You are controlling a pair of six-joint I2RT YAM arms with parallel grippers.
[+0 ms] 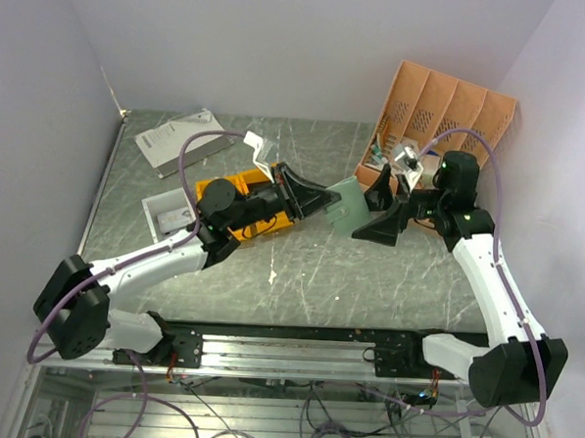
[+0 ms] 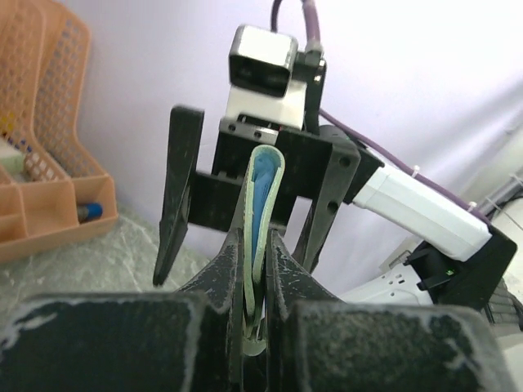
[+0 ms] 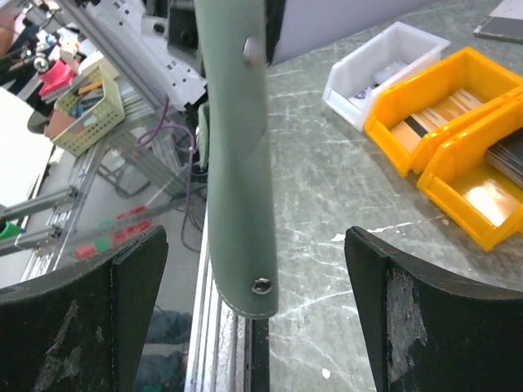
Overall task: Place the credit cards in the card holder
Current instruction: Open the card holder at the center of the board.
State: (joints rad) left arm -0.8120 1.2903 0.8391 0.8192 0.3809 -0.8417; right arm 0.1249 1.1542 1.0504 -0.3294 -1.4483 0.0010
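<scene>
Now | L claw (image 2: 255,273) pinched shut on card holder (image 2: 263,188) | R claw (image 3: 253,245) wide open, straddling it, no contact | tip: hold L firm, R pries flap open

The folded grey-green card holder (image 2: 260,204), blue inside, stands on edge in the left pincer (image 2: 255,273).

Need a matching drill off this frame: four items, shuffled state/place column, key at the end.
Items
1. left gripper
2. right gripper
3. card holder
4. peach organiser

State or place
A. far right corner of the table
B. jaws open, one on each side of the holder, touching nothing
C. jaws shut on the holder's edge
D. off the table, folded nearly shut, between both arms

Pairs: 1-C, 2-B, 3-D, 4-A
</scene>
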